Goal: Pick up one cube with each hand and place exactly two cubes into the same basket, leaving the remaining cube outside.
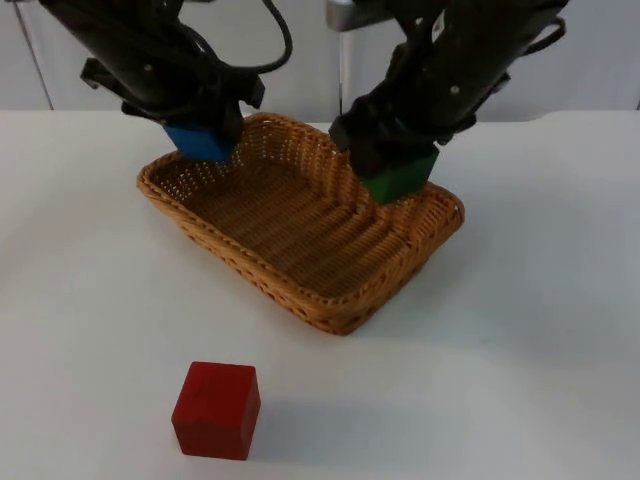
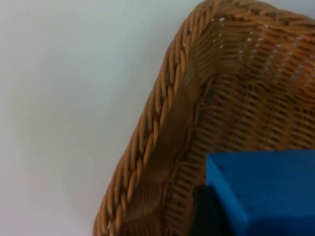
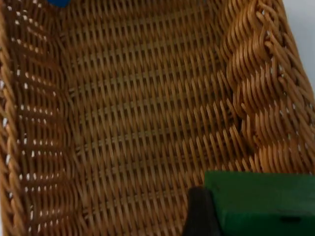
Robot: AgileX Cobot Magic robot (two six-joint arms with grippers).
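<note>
Left pincer (image 1: 207,135) is clamped on the blue cube (image 1: 205,140), held above the far-left rim of the wicker basket (image 1: 250,275); right pincer (image 1: 395,165) is clamped on the green cube (image 1: 402,174), held over the basket's right side. The red cube (image 1: 216,410) is located on the white table (image 1: 520,380), in front of the basket and well apart from it.

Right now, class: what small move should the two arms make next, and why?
Probably lower both hands. The left hand holds the blue cube and the right hand the green cube over the basket; the red cube sits outside.
</note>
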